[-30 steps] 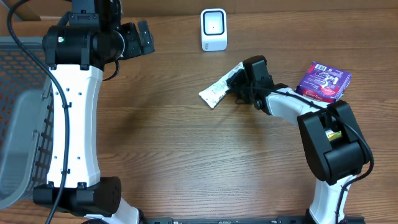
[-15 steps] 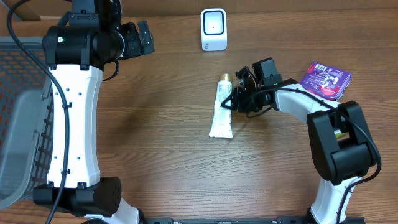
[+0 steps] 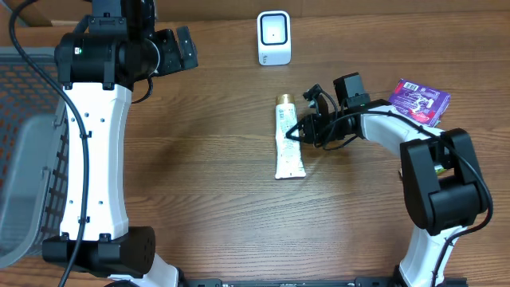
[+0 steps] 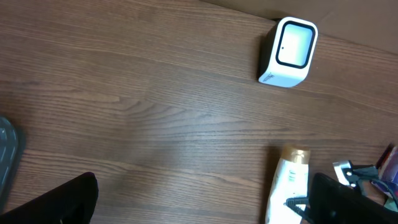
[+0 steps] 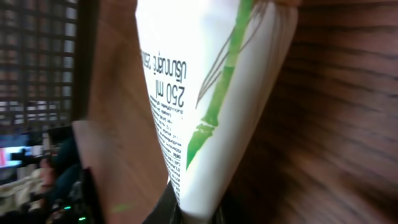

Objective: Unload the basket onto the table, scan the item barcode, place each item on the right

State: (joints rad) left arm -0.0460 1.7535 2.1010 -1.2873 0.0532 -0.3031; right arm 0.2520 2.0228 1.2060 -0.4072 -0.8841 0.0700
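Tube [image 3: 285, 154]: right gripper [image 3: 300, 131] clamped on its side; left gripper [image 3: 182, 48] apart. Risk: thin pinch may slip, barcode missing scanner [image 3: 274, 37].

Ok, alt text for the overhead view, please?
The right fingers are closed on the side of a white tube with a gold cap, in the middle of a wooden table. A white scanner stands at the far edge, a purple packet lies at right, and the left fingers hang open.
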